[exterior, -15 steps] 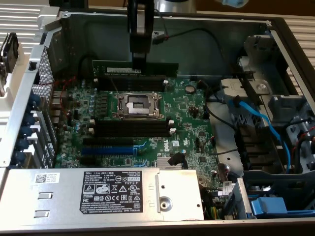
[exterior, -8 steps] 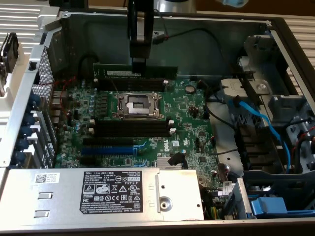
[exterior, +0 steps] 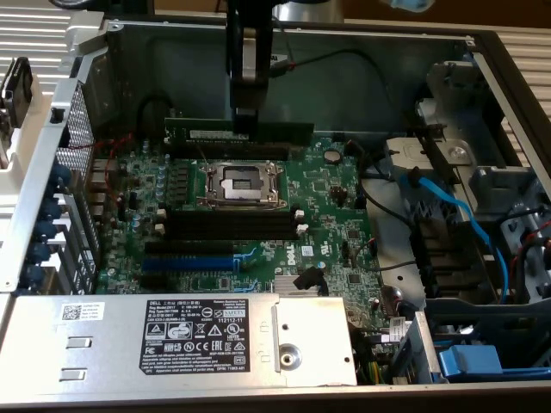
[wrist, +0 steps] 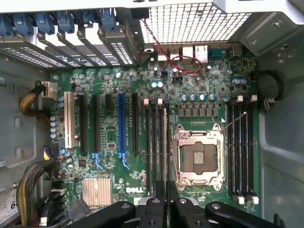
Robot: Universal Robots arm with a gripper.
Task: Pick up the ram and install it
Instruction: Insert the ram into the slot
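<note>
My pincer point(exterior: 245, 114) point(wrist: 166, 202) is clamped on the ram point(exterior: 284, 132) point(wrist: 166, 142), gripping it near the middle of its top edge. The stick hangs level and lengthwise in the air, clear of everything below it.

Under me lies an open computer case point(exterior: 129, 52) point(wrist: 280, 142) with grey metal walls. Most of its floor is taken by a green circuit board point(exterior: 327, 198) point(wrist: 114, 80). The board carries a bare processor socket point(exterior: 241, 181) point(wrist: 198, 159) in a metal frame, with long black slots point(exterior: 228, 225) point(wrist: 154, 142) on either side of it. It also carries a blue slot point(exterior: 185, 262) point(wrist: 121, 123) among more black ones, and a small finned metal block point(exterior: 293, 286) point(wrist: 97, 191).

Seen from my wrist, the ram is a thin edge running along the black slots between the socket and the blue slot. I cannot tell which slot it is over.

A silver box point(exterior: 172, 335) with a black printed label fills the near side of the case in the exterior view. On that view's right, a grey drive bay holds a blue cable point(exterior: 448, 206) and some black ones. A bundle of yellow and black wires point(wrist: 31, 185) sits in one corner, and a thin red wire point(wrist: 183, 64) loops over the board near the back. The back wall has a mesh grille point(exterior: 82, 129) point(wrist: 190, 21) and a row of blue clips point(exterior: 39, 249) point(wrist: 47, 21).

Outside the case, a pale ribbed surface point(exterior: 34, 34) shows at both far corners.
</note>
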